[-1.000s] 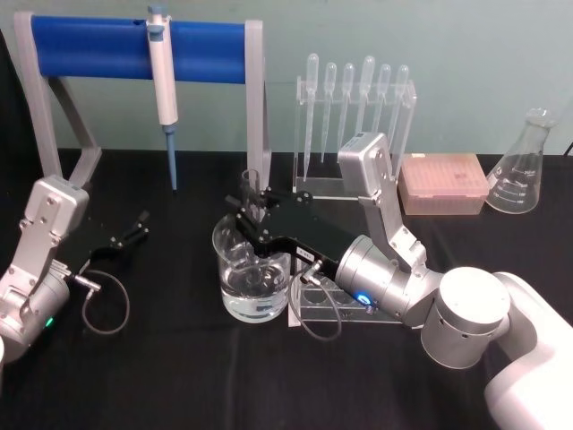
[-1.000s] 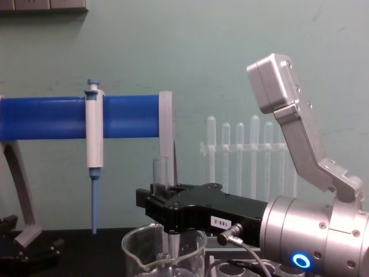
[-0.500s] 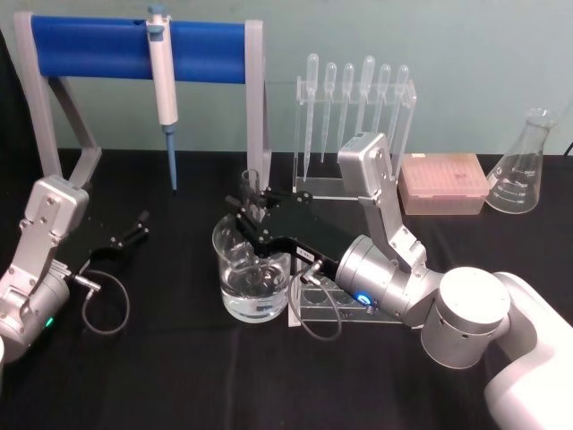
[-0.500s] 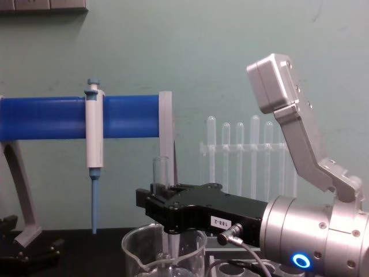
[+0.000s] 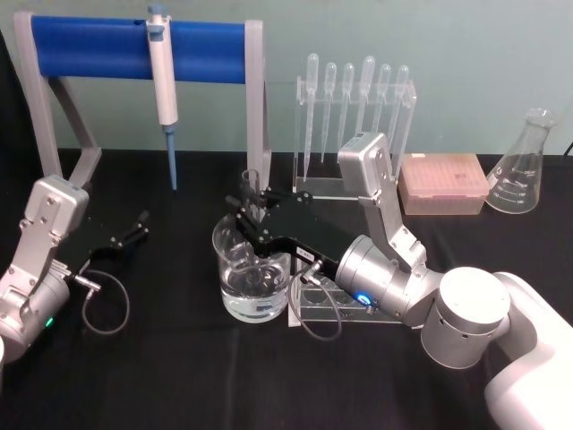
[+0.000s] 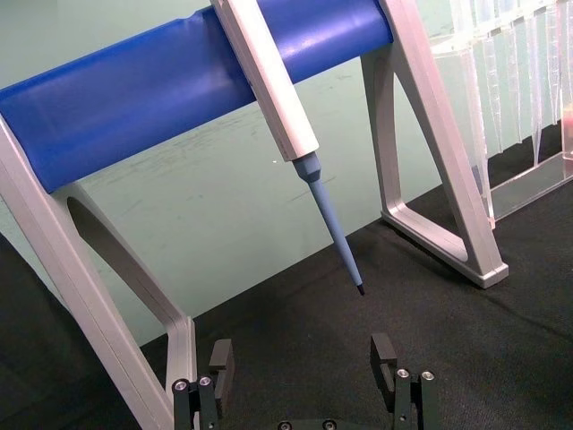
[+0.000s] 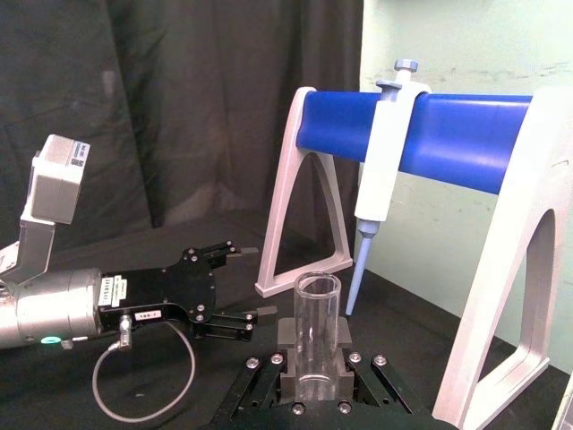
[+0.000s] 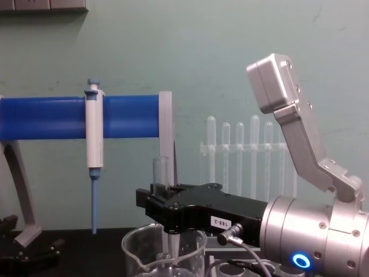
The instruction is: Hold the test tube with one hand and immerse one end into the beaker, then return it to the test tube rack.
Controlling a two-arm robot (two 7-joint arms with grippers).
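Gripping the test tube (image 5: 252, 193) upright, the right gripper (image 5: 253, 218) sits directly over the beaker (image 5: 253, 278); flat black jaws pinch the clear glass tube mid-body, as the right wrist view shows (image 7: 317, 336). The open round rim sticks up above the gripper (image 8: 161, 175); the lower end runs down inside the beaker, and the tip itself is hard to make out through the glass. The beaker is a wide clear cylinder with a rolled rim (image 8: 164, 254), partly filled with clear liquid, standing on the black tabletop (image 5: 179, 376) just beside a clear rack with round holes (image 5: 331, 300). The right wrist is brushed silver with a blue ring light (image 8: 300, 260). The left gripper (image 5: 130, 233) rests low at the table's left, black fingers (image 6: 221, 363) spread apart and holding nothing.
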